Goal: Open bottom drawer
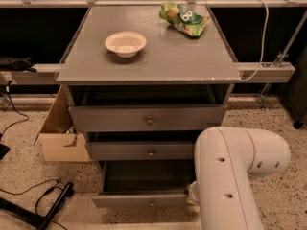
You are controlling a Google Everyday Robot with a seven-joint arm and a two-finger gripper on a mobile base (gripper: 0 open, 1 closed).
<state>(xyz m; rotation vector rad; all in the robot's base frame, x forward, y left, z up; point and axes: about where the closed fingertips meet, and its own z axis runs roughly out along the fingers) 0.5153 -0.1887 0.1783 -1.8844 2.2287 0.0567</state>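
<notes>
The bottom drawer (139,200) is the lowest of the grey cabinet's three. It stands pulled out toward me, and its dark inside (144,176) shows behind the flat front. Its small round knob (152,203) sits at the centre of the front. My white arm (230,176) fills the lower right and reaches down beside the drawer's right end. My gripper is hidden behind the arm there, near the right end of the drawer front. The middle drawer (144,150) and the top drawer (148,119) are each out a little.
A white bowl (125,43) and a green snack bag (184,18) lie on the cabinet top (192,56). An open cardboard box (60,133) stands against the cabinet's left side. Black cables and a stand leg (48,205) lie on the floor at the lower left.
</notes>
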